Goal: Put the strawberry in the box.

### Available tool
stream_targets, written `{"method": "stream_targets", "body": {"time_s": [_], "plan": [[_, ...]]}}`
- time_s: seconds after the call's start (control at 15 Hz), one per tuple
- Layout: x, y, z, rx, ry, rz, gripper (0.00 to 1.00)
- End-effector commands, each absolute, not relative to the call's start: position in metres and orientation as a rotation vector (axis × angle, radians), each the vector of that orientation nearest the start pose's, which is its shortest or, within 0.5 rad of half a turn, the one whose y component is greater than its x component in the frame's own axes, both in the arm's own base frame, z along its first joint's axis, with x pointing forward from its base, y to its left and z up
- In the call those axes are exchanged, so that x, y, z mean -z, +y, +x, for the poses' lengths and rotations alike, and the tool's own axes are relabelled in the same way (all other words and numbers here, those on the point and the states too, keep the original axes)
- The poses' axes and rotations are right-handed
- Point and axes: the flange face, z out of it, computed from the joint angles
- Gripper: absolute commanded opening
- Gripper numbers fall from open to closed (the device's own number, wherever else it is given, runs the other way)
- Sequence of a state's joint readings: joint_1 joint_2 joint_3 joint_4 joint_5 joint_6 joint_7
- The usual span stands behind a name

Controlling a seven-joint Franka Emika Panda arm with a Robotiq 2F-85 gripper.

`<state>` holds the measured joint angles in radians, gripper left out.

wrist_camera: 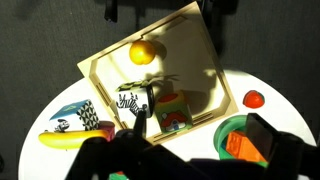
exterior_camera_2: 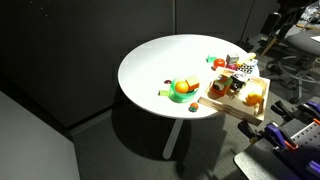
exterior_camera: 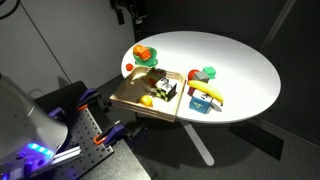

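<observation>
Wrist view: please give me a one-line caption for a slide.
From above: wooden box holding a yellow toy fruit, with the red strawberry lying outside it on the white table.

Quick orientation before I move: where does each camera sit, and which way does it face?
Exterior view: high behind the base, facing across the table past the box; base lower left, arm at the top edge.
Exterior view: off to the robot's side, facing down over the table toward the box; mount lower right.
Wrist view: above, facing straight down on the box; fingers at the bottom edge, apart.
Shared: all show the box; the strawberry also shows in an exterior view.
</observation>
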<state>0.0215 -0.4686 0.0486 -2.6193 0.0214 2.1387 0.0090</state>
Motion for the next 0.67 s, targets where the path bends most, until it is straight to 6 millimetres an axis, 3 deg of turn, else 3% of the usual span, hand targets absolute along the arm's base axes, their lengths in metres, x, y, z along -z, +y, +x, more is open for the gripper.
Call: {"method": "stream_targets", "body": {"time_s": [0.0, 0.6], "plan": [[-0.395, 0.056, 0.398, 0.033, -0.067, -3.182, 1.0], [-0.348, 0.113, 0.416, 0.016, -0.142, -3.287, 1.0]]}}
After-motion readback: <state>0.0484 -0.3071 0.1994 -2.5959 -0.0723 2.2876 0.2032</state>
